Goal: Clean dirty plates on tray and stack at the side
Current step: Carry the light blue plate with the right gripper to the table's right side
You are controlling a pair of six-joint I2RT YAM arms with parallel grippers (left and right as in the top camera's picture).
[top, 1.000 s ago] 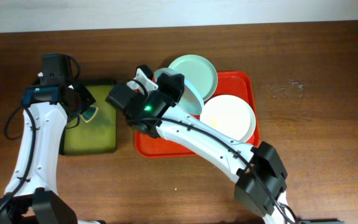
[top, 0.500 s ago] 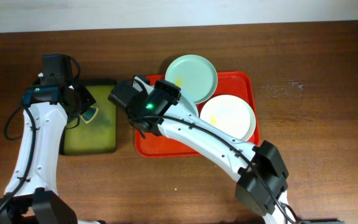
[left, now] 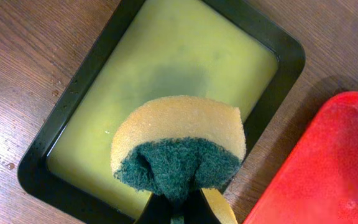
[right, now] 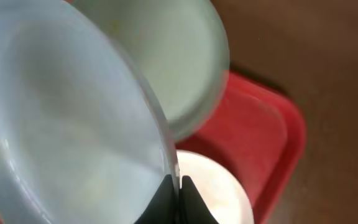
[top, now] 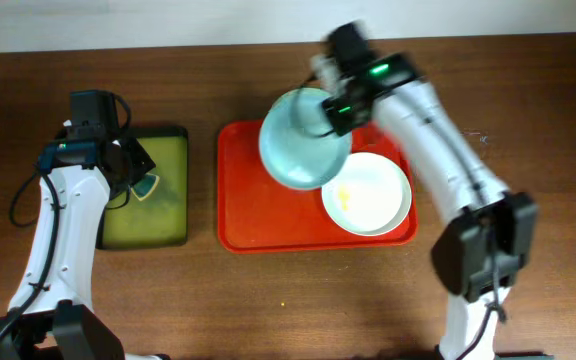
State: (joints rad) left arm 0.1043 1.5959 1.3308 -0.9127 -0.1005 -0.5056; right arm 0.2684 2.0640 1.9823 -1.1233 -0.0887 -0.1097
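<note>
My right gripper is shut on the rim of a pale mint-blue plate and holds it tilted above the back of the red tray. A second mint-blue plate lies under it; in the overhead view the held plate mostly hides it. A white plate with a yellow smear lies at the tray's right. My left gripper is shut on a yellow and green sponge over the small black tray.
The black-rimmed tray with a yellow-green inside stands left of the red tray, whose edge shows in the left wrist view. Brown wood table lies to the right of the red tray.
My right arm has swung from the tray's left side to its back right, carrying the mint-blue plate with it and baring the tray's left half. The left arm has not moved.
</note>
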